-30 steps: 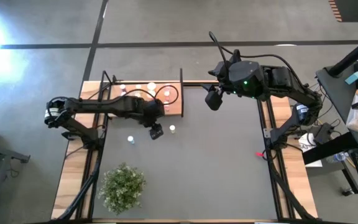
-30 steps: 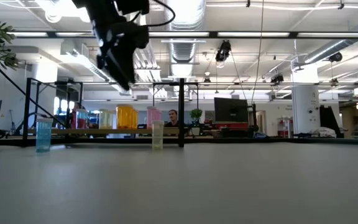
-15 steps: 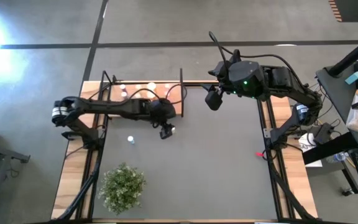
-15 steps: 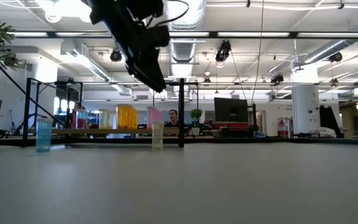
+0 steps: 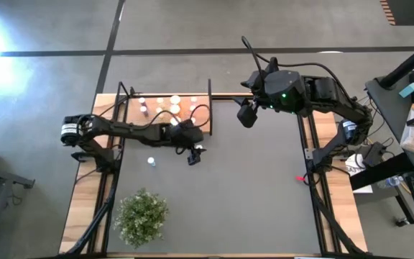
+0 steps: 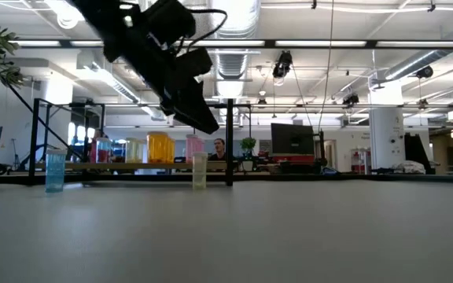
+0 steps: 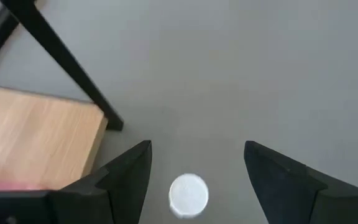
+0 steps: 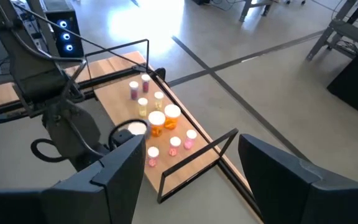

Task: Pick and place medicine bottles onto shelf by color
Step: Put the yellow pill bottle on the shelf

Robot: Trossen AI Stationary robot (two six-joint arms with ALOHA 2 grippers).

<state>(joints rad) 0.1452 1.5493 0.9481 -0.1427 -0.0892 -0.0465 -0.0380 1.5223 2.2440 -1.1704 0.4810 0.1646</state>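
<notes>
High view first: two bottles stand loose on the dark grey tabletop (image 5: 264, 194). One white-capped bottle (image 5: 150, 161) sits left of centre, and a second bottle (image 5: 199, 149) sits just right of it, directly beneath the left gripper (image 5: 193, 155), near the shelf's lower right corner. The shelf (image 5: 134, 115) lies in the upper left part of the frame, a light-wood board edged with thin black rods. The right wrist view shows ten bottles on it (image 8: 156, 121): three larger ones, two of them orange, several small pink ones and a few pale ones, all white-capped.

Left wrist view: the left gripper's fingers (image 7: 126, 174) are spread wide, and the white cap of the bottle (image 7: 188, 195) shows between them, apart from both. The shelf corner and one black rod (image 7: 61, 62) lie just beside it.

The right gripper (image 5: 247, 113) hangs over the upper middle of the table, just right of the shelf, fingers parted and holding nothing.

One green bushy plant (image 5: 141, 215) stands at the lower left of the table.

Low view: the tabletop runs level toward an open hall with ceiling ducts, strip lights, monitors and a person (image 6: 219, 148) far behind.
</notes>
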